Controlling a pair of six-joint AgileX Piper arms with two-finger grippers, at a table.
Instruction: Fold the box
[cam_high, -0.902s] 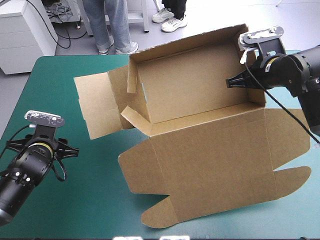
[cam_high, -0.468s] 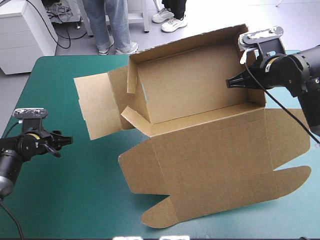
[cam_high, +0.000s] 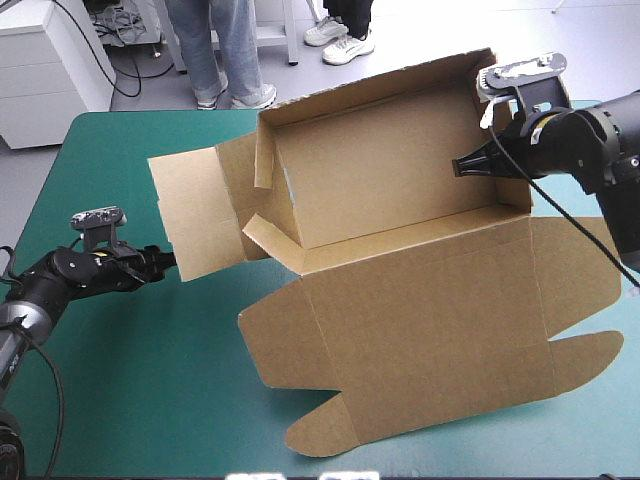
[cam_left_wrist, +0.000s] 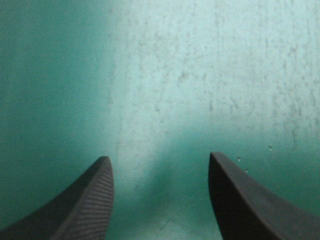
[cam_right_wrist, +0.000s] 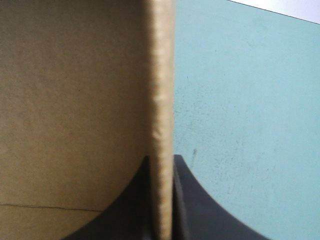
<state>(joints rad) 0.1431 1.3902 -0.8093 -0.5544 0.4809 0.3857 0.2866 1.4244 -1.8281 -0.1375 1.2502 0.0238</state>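
One brown box (cam_high: 420, 320) on one teal-green surface (cam_high: 150, 400). Two grippers: the left gripper (cam_high: 168, 262) at nine o'clock, the right gripper (cam_high: 460, 168) at two o'clock. Two black fingers (cam_left_wrist: 85, 200) each, four altogether.

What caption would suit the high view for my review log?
The right gripper shut on the box at its raised wall; the open left gripper near its flat left flap.

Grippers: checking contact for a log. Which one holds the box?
The right gripper, shut on the raised right wall of the box. The left gripper is open, empty, over the teal-green cover.
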